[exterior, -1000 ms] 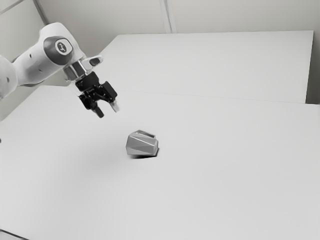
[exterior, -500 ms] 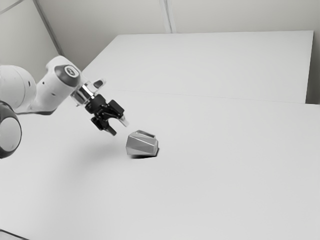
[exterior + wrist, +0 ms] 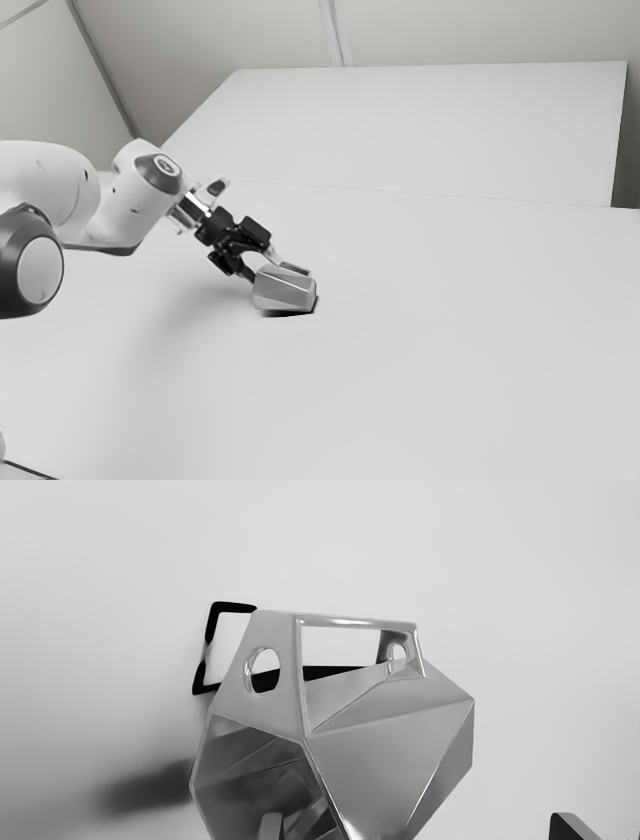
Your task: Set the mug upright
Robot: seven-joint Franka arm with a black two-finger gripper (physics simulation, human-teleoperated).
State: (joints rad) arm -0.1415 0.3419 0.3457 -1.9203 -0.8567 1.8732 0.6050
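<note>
Mug [image 3: 385, 750] found on its side on the worktop [image 3: 450, 380], just beyond the tool [image 3: 262, 268], handle [image 3: 357, 622] uppermost. Tool is open: one fingertip [image 3: 270, 827] at the mouth [image 3: 250, 775], the other outside the body. Advised: straddle the wall squarely, close gently, lift slightly, rotate mouth upward. Raised handle could foul a finger; worktop limits descent. Pale panel [image 3: 430, 125] well apart from tool.

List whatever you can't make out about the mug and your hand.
Side of the mug resting on the table: both views, hidden by the mug's own body.
Rest of the mug, wrist view: cut off by the bottom edge.
Whether my hand's finger touches the mug: too small in the exterior view, cut off by the wrist view's edge.
</note>
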